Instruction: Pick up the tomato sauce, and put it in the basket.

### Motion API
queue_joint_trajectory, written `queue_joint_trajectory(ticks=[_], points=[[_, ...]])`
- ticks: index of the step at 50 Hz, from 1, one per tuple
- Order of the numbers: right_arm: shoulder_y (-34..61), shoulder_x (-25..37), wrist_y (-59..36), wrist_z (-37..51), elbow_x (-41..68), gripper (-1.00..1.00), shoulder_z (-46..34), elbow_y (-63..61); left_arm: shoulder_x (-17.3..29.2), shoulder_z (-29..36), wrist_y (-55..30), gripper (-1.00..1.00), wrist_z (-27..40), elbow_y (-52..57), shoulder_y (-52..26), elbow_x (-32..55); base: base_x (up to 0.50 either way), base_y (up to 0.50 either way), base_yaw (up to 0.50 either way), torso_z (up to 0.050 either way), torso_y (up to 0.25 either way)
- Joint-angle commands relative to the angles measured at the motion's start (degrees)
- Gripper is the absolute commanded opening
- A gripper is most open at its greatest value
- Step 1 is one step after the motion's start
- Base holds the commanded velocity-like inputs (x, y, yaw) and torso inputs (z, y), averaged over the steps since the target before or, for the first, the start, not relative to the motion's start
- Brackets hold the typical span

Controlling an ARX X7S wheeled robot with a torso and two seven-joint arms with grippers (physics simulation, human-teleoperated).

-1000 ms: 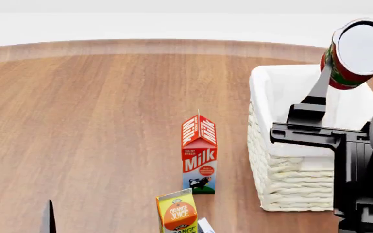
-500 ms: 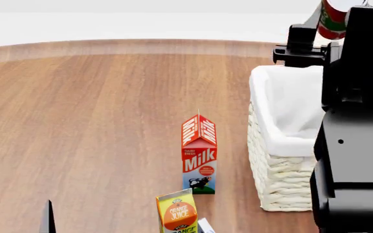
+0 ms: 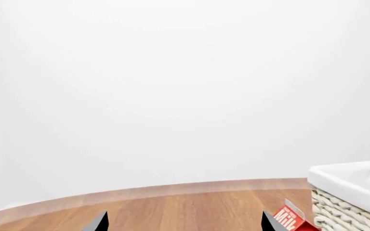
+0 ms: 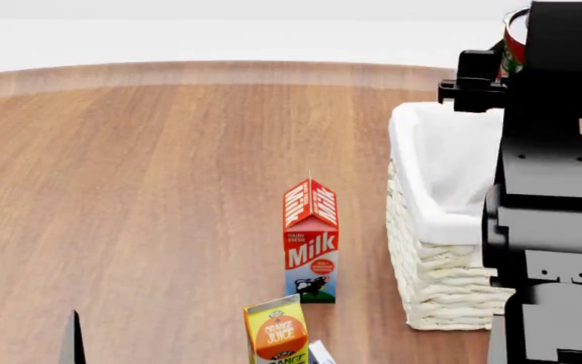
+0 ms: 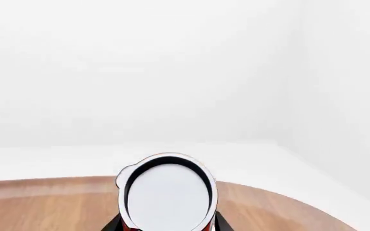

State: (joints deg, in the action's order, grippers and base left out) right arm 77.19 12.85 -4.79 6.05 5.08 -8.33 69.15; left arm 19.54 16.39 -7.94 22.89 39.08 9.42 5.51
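Observation:
The tomato sauce can (image 4: 514, 47), red with a green band, sits in my right gripper (image 4: 518, 53) high above the far end of the basket (image 4: 442, 227), mostly hidden by the black arm. In the right wrist view its silver-white top (image 5: 166, 195) fills the space between the dark fingers (image 5: 111, 225). The basket is cream-white wicker with a white liner and also shows in the left wrist view (image 3: 349, 192). My left gripper (image 3: 183, 224) is open and empty, low at the near left, with only its fingertips (image 3: 98, 222) showing.
A red and white milk carton (image 4: 311, 241) stands left of the basket. An orange juice carton (image 4: 276, 334) stands at the near edge. The round wooden table (image 4: 149, 189) has bare surface at the left and far side.
My right arm has swung up and away with the can, from facing the camera beside the basket to high above its far end. The left arm has not moved.

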Motion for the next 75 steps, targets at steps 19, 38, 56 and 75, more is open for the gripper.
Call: queue_joint_trajectory(ticks=[19, 38, 56, 75], points=[[-3.49, -0.25, -6.42, -1.74, -4.35, -1.0, 1.84, 5.83, 0.6, 0.35, 0.29, 1.0, 0.73, -0.15, -0.08, 0.22, 0.0, 0.0, 0.0, 0.0, 0.0], [-5.73, -0.07, -6.48, -1.45, -4.84, -1.0, 3.27, 5.83, 0.81, 0.72, 0.26, 1.0, 1.01, -0.5, -0.42, 0.45, 0.0, 0.0, 0.0, 0.0, 0.001], [-5.69, 0.08, -6.24, -1.3, -5.02, 1.0, 3.73, 5.83, 1.1, 0.97, 0.45, 1.0, 1.39, -0.41, -0.22, 0.53, 0.0, 0.0, 0.0, 0.0, 0.0], [-11.07, -0.8, -6.37, -5.81, -1.91, 1.0, 6.63, -15.28, 1.35, 1.31, 0.38, 1.0, 1.65, -0.52, -0.46, 0.62, 0.0, 0.0, 0.0, 0.0, 0.001]])
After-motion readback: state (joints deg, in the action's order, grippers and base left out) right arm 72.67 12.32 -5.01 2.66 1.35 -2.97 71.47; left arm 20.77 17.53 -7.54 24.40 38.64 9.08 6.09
